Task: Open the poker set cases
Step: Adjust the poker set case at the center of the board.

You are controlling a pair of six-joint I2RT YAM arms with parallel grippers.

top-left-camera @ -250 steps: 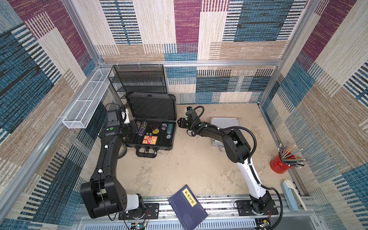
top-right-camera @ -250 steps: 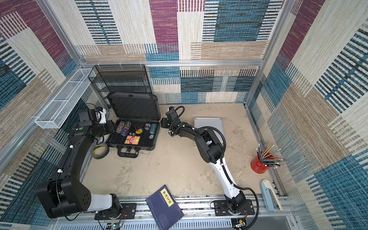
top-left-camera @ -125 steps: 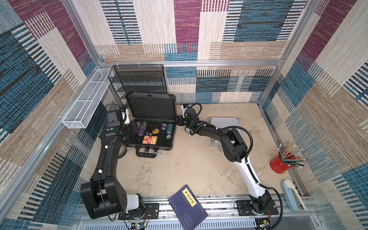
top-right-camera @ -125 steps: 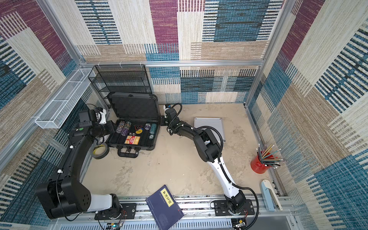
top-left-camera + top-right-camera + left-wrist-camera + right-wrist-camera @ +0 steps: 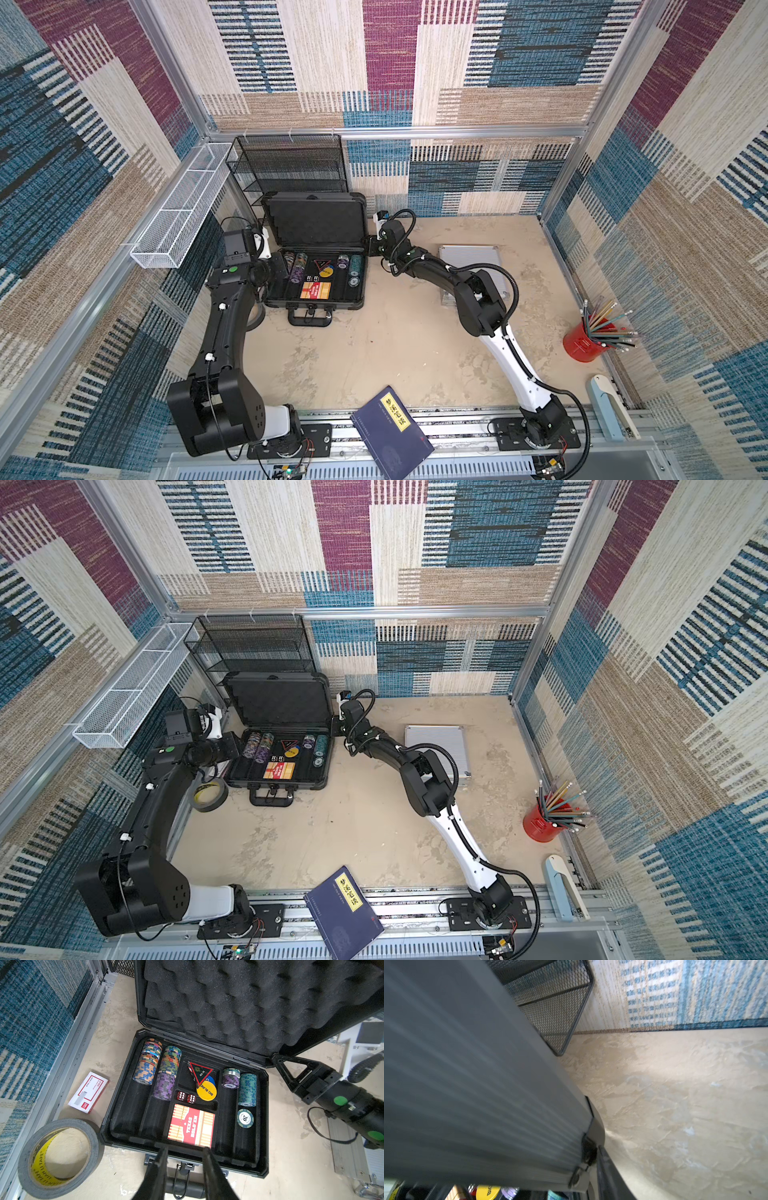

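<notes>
Dark grey case: open, at the back left of the tabletop. The base lies flat with its long axis running side to side and its carry handle toward the robot's bases.
Lid: raised near upright, foam face toward the robot, its back just in front of the black mesh rack. Whether the two touch cannot be told.
Silver case: closed and flat, well to the right of the dark one. Its long axis runs from the back wall toward the front, and the right arm crosses over its near part.
Left tool: a narrow gap between its fingers with nothing in it, poised over the front rim of the base, above the handle.
Right tool: at the right end of the lid, by the hinge corner. Whether it pinches the lid's edge cannot be told.
Left wrist view: egg-crate foam in the lid, stacks of poker chips, two red dice, a Texas Hold'em card deck, and a white-and-red staple box beside the case's left end.
Right wrist view only: the lid's ribbed grey outer face, blurred and filling much of the frame, with a corner of the rack behind it.
Tape roll: flat, just beside the case's front left corner. It is seen whole in the left wrist view and in a top view.
</notes>
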